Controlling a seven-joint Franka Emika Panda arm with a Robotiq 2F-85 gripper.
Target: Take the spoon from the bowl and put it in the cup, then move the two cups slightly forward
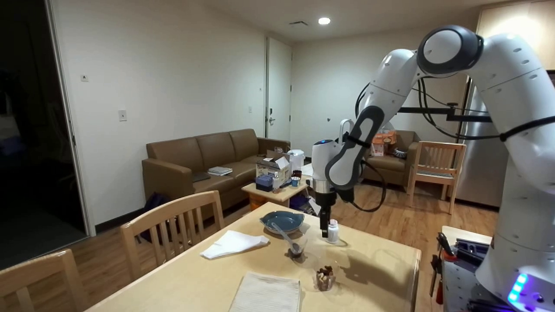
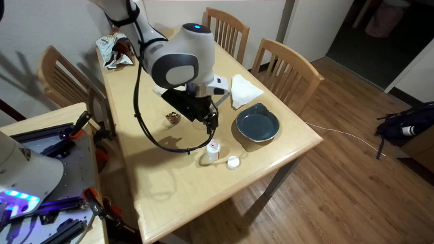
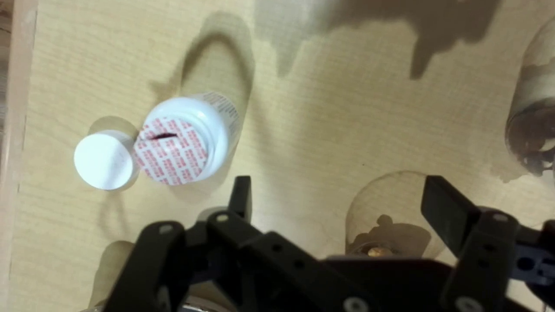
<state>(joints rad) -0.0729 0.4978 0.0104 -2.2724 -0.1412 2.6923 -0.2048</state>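
While the end effector gapes wide, empty, the spoon slants handle upward.

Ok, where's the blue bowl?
In an exterior view, right of centre, the blue bowl sits on the table next to the white napkin, with the white bottle to its lower left.

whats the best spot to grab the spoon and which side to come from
Grip the spoon high on its handle, coming from above with the pincer closing across its width. In an exterior view its head appears to sit in a small cup, while the long, thin handle slants up and out, so that grip likely spares the cup.
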